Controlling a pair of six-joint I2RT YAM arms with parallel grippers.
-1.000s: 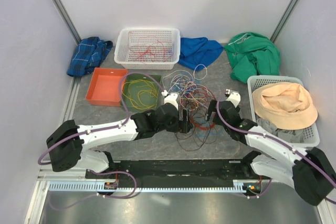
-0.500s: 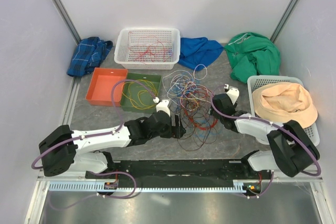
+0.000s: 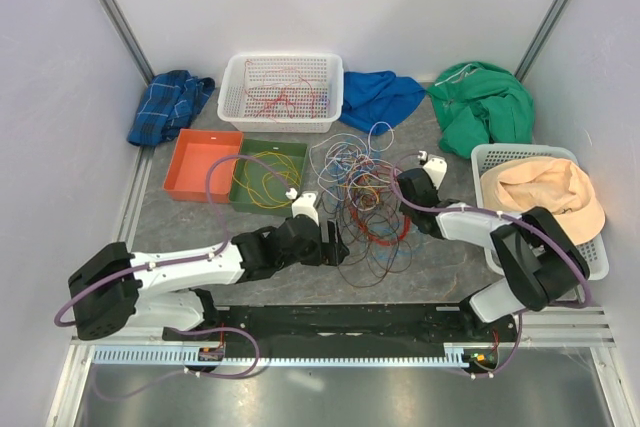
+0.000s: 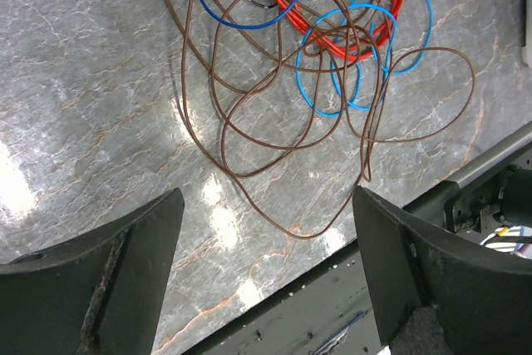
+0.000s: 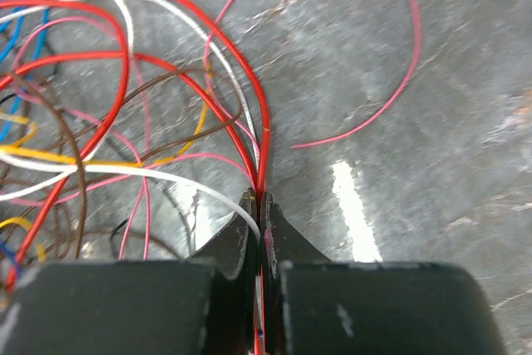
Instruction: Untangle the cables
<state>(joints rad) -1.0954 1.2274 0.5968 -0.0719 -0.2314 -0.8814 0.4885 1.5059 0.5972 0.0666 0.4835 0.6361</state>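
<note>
The cables (image 3: 362, 190) lie in a many-coloured tangle on the grey table between my two arms. My right gripper (image 3: 404, 188) sits at the tangle's right edge. In the right wrist view the right gripper (image 5: 259, 203) is shut on a red cable (image 5: 253, 122), with a white cable (image 5: 191, 184) passing by the left finger. My left gripper (image 3: 336, 244) is at the tangle's near left side. In the left wrist view the left gripper (image 4: 268, 199) is open and holds nothing. It hovers over bare table just short of a brown cable loop (image 4: 249, 174), with blue cables (image 4: 353, 60) and red cables (image 4: 332, 35) beyond.
A white basket (image 3: 236, 87) with red wires stands at the back. An orange tray (image 3: 200, 167) and a green tray (image 3: 240, 185) holding yellow wires stand left of the tangle. Plaid (image 3: 170, 102), blue (image 3: 378, 97) and green cloths (image 3: 485, 105) lie behind. A basket (image 3: 482, 157) with a peach hat stands at the right.
My right gripper reached further into the tangle's right side and shut on a red cable. The left arm drew back toward the near left and stayed open.
</note>
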